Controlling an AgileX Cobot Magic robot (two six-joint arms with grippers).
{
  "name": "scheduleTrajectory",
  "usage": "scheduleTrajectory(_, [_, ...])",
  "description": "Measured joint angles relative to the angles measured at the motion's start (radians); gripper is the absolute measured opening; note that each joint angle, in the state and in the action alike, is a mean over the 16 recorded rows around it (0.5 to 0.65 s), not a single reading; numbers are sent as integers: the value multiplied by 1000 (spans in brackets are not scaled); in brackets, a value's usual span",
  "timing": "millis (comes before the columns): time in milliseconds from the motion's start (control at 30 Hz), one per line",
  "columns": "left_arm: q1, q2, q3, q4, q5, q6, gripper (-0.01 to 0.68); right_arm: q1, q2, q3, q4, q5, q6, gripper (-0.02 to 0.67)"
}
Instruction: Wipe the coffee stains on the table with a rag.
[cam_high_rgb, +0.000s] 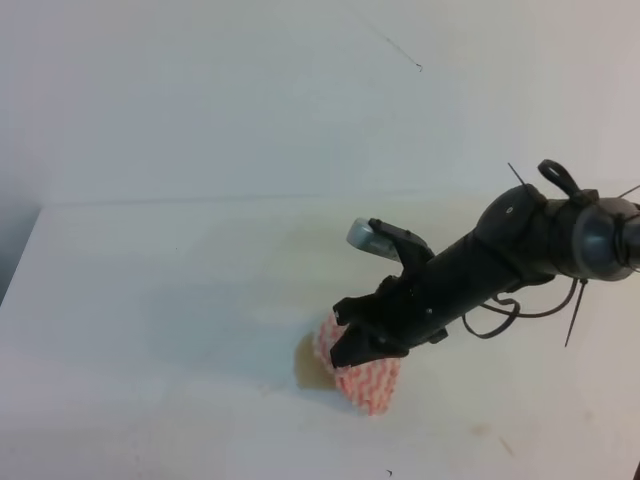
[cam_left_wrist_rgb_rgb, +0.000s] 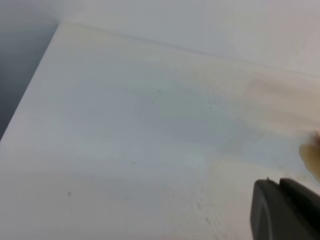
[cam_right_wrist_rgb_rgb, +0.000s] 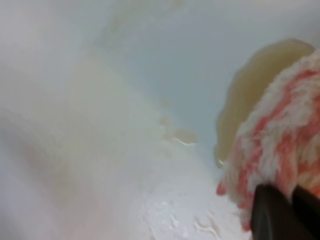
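Pink-and-white rag (cam_high_rgb: 365, 378) pinched beneath the right end effector (cam_high_rgb: 352, 350), bunched on the counter (cam_high_rgb: 150, 300) beside a tan coffee stain (cam_high_rgb: 305, 360)

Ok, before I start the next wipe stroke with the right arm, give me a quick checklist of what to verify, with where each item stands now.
1. Rag gripped by the right gripper: ok, jaws shut on the cloth.
2. Rag down on the table: ok, it looks pressed to the surface.
3. Rag at the coffee stain: ok, its edge meets the tan puddle, most of which is uncovered.
4. Path across the stain free of objects: ok, only bare tabletop in view.
5. Smaller residue patch beside the puddle: not ok, unwiped.
6. Left gripper open or shut: cannot tell, only a dark edge shows.
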Motion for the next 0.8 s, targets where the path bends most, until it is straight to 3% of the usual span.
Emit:
scheduleTrajectory(267, [0, 0, 0, 0, 0, 0, 1, 33, 37, -5, 123, -41, -74, 15])
scheduleTrajectory(800, [0, 0, 0, 0, 0, 0, 1, 75, 71, -63, 163, -84, -93, 15])
